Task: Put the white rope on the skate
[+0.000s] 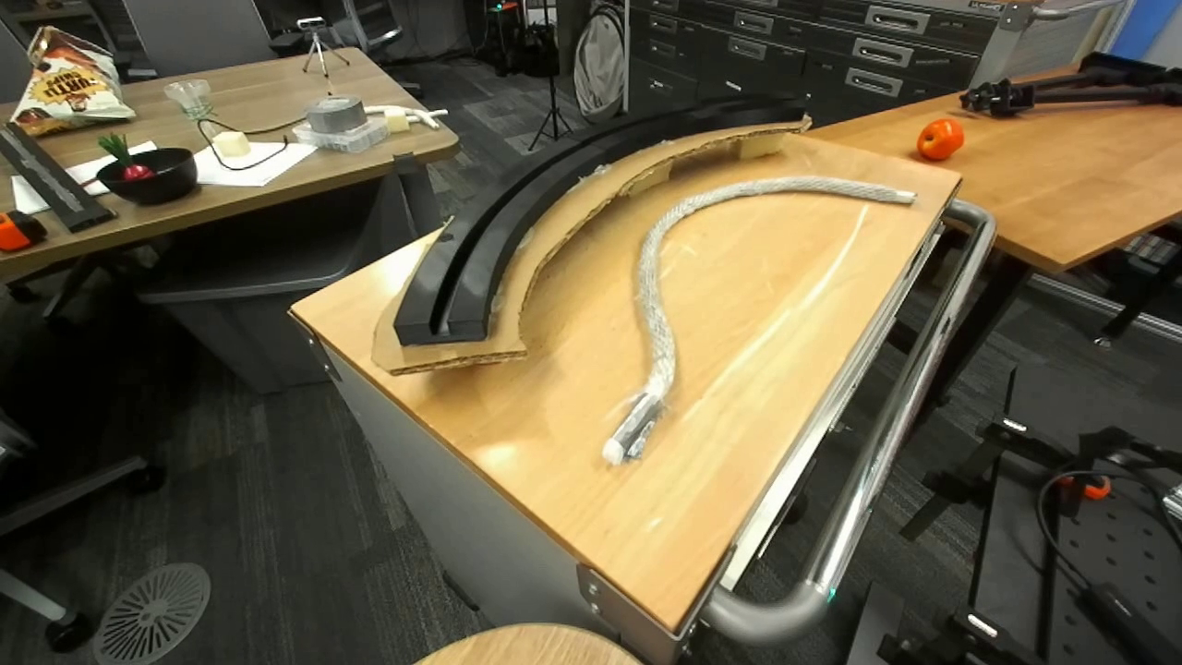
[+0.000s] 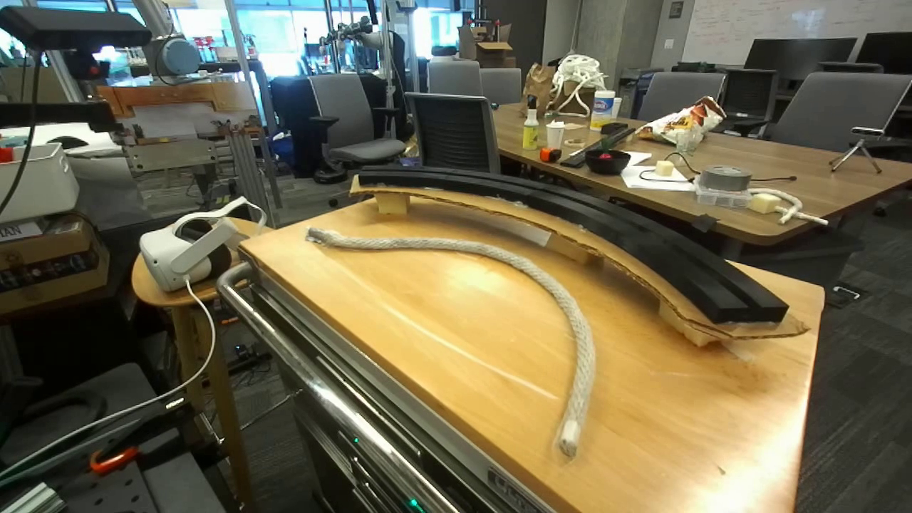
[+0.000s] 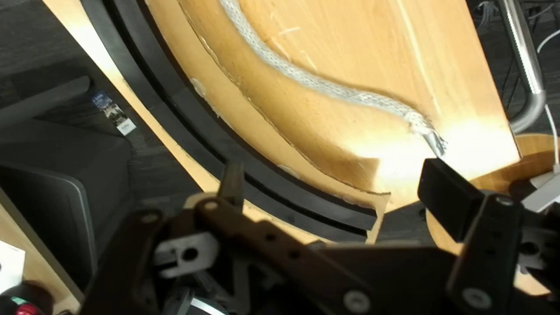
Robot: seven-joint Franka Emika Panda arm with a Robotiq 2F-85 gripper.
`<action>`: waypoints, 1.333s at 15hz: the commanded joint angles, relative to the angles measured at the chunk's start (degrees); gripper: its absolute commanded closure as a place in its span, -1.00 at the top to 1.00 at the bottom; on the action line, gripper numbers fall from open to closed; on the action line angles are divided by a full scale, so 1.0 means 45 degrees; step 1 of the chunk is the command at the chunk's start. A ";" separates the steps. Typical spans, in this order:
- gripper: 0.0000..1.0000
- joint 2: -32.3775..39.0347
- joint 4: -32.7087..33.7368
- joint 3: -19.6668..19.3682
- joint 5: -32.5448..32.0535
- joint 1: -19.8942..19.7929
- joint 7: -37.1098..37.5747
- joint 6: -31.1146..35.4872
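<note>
Pincer (image 3: 339,186) spread wide; wht rope (image 2: 543,279) on tbl (image 2: 484,313) nr skate (image 2: 602,219)

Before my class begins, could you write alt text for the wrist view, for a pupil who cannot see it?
A braided grey-white rope lies on a wooden tabletop, apart from a grooved black curved track on cardboard. In the foreground, a two-finger gripper stands open, holding nothing.

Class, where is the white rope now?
In both exterior views, the white rope lies on the tabletop, between the chrome rail and the inner curve of the skate.
</note>
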 commanded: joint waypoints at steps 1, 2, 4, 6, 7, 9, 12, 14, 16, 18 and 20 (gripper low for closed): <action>1.00 0.1463 0.0739 0.0413 0.1470 -0.0158 -0.0333 0.0371; 1.00 0.1935 0.0952 0.0521 0.1858 -0.0175 -0.0310 0.0252; 1.00 0.2918 0.1304 0.0911 0.1649 -0.0263 0.0436 0.0403; 1.00 0.3881 0.1782 0.1234 0.1258 -0.0285 0.1123 0.0479; 1.00 0.4280 0.2046 0.1385 0.1025 -0.0271 0.1512 0.0544; 1.00 0.3815 0.1283 0.1553 0.1064 -0.0462 0.1385 0.0641; 1.00 0.4537 0.1930 0.1802 0.0666 -0.0444 0.2148 0.0771; 1.00 0.4175 0.1531 0.1889 0.0264 -0.0452 0.1232 0.0661; 1.00 0.3324 0.0190 0.2002 0.0291 -0.0692 -0.0505 0.0953; 1.00 0.2349 -0.1507 0.2006 0.0153 -0.0835 -0.1954 0.1402; 1.00 0.1590 -0.2834 0.1851 -0.0019 -0.0948 -0.3450 0.1623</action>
